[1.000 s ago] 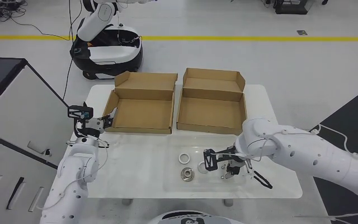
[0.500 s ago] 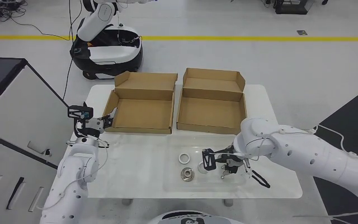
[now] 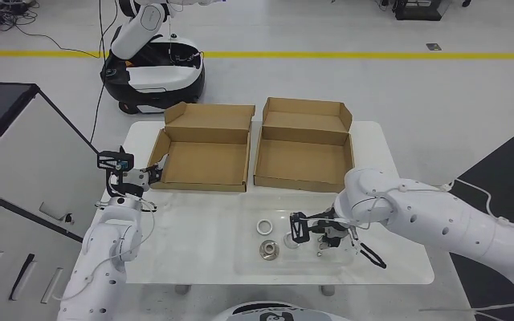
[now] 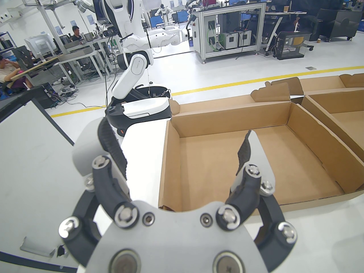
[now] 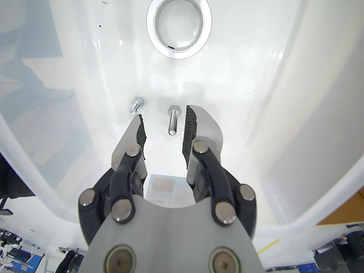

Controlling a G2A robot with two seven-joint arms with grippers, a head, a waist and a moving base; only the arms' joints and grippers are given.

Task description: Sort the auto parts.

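Jaws wide apart on left gripper (image 4: 176, 129), parked at a corner of the left box (image 3: 201, 160), well apart from the tray (image 5: 241, 58). Over right, straddles the long bolt (image 5: 172, 120) with right gripper (image 5: 165, 113) jaws parted, shank in line with them, head pointing away toward the ring (image 5: 151, 22), short bolt (image 5: 136, 105) just beside.

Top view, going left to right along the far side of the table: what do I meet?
left gripper → left cardboard box → right cardboard box
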